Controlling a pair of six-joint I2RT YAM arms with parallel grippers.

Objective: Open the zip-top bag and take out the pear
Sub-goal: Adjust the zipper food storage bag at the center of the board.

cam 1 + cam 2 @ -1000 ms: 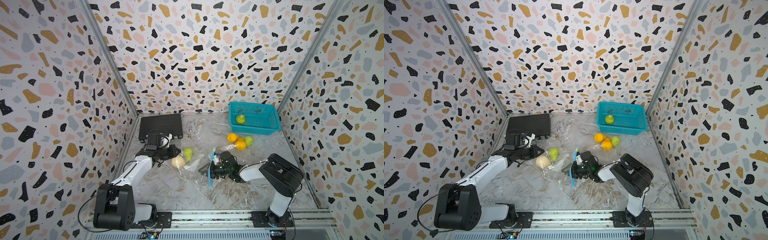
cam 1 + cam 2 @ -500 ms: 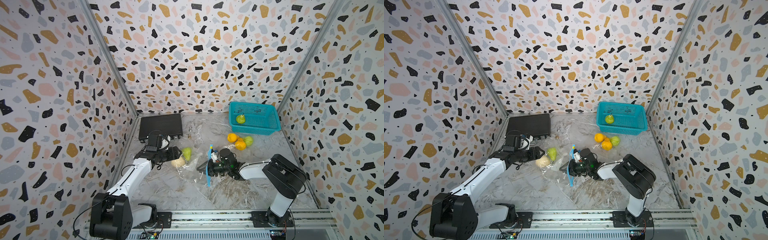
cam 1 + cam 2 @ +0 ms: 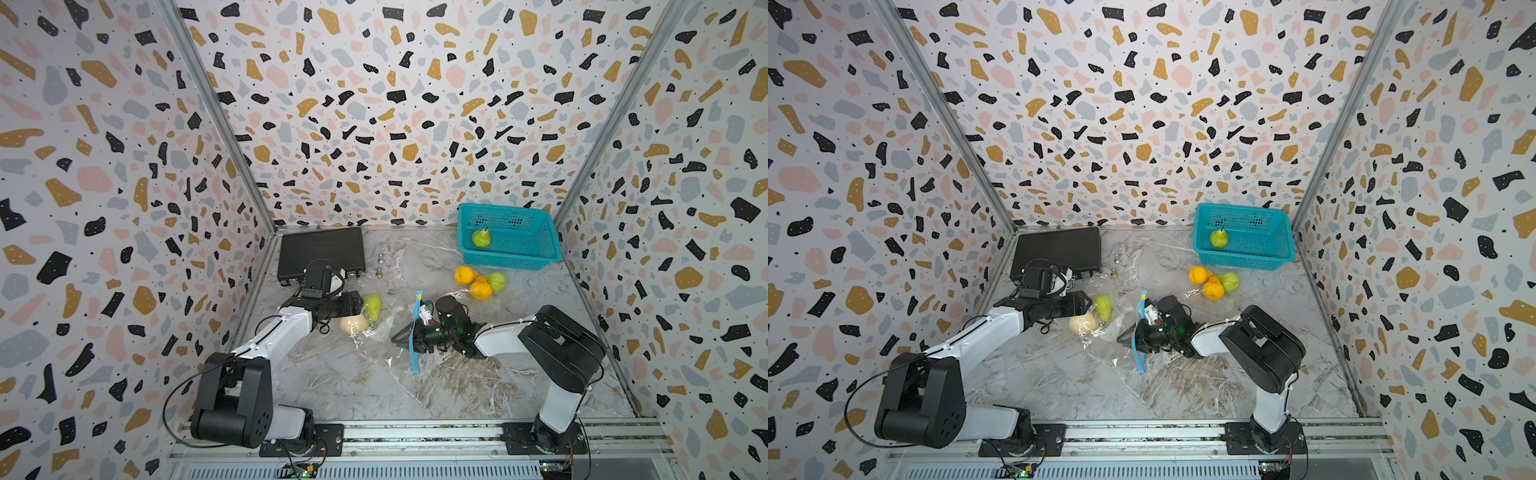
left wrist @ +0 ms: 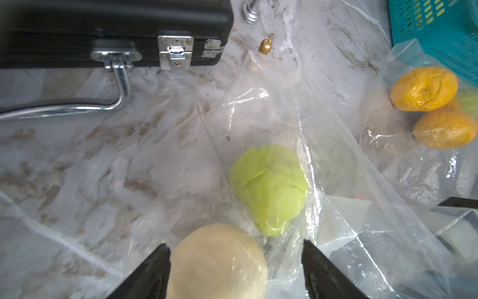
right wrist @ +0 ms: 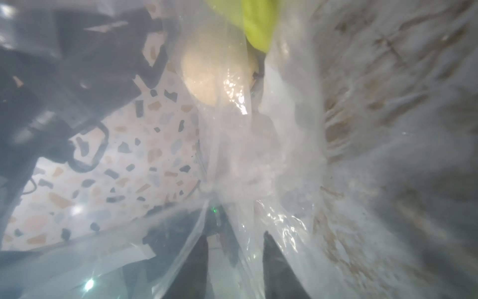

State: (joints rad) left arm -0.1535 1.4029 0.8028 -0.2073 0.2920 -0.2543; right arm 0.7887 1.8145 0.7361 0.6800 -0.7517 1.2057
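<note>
Task's thing: the green pear point(image 4: 269, 189) lies inside the clear zip-top bag point(image 3: 376, 343) on the table point(image 3: 357, 386), at the centre of both top views.
Neighbour: a pale round fruit point(image 4: 217, 261) lies just beside the pear in the same bag.
Left gripper point(image 4: 236, 246): released, jaws wide, straddling the pale fruit through the film and gripping nothing.
Right gripper point(image 3: 397, 336): clenched on the bag film next to the blue zip strip point(image 3: 414, 357), which stands up off the table there.
Key relation: in the left wrist view the pear sits just past the open jaws, a little right of centre. Its narrow end points down the frame toward them.
Nearer arm: the left. The pale fruit is between it and the pear.
Judgement: the bag's mouth is at the right gripper's end, so the pear probably has to leave that way.
Unclear: whether the zip is fully parted.
</note>
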